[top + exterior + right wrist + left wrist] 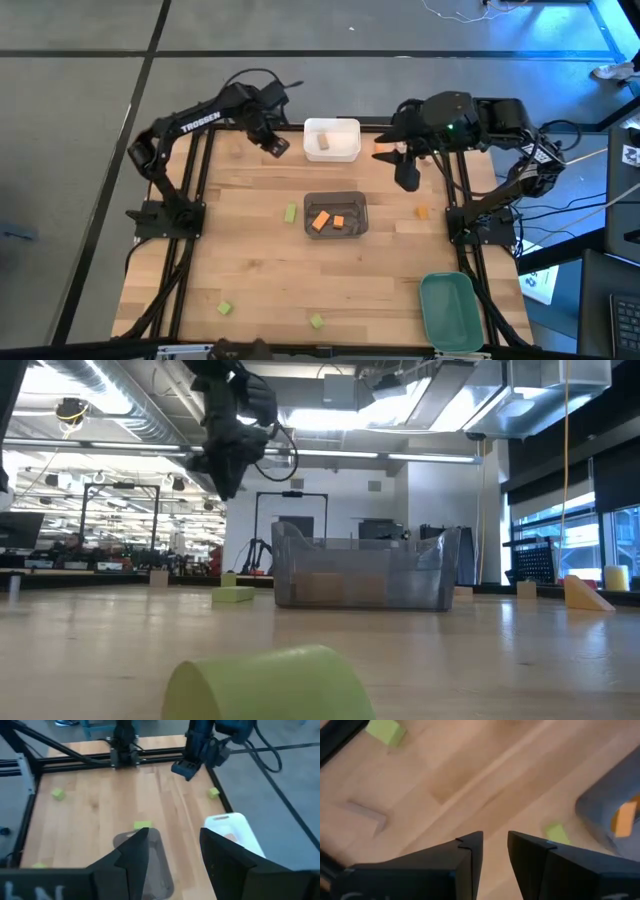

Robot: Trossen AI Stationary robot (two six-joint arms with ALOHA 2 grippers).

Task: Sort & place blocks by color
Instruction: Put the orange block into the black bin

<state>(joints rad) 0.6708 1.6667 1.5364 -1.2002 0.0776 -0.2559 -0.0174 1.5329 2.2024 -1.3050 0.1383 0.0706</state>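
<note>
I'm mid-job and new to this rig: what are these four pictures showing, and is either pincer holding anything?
Two dark robot arms work at a wooden table. One picture looks straight down, one level across the tabletop, two from wrist cameras. The left pincer and right pincer, either side of the white bin, are open and empty. That bin holds a tan block, the grey bin two orange blocks; the green bin looks empty. Loose on the table lie green blocks and an orange block.
</note>
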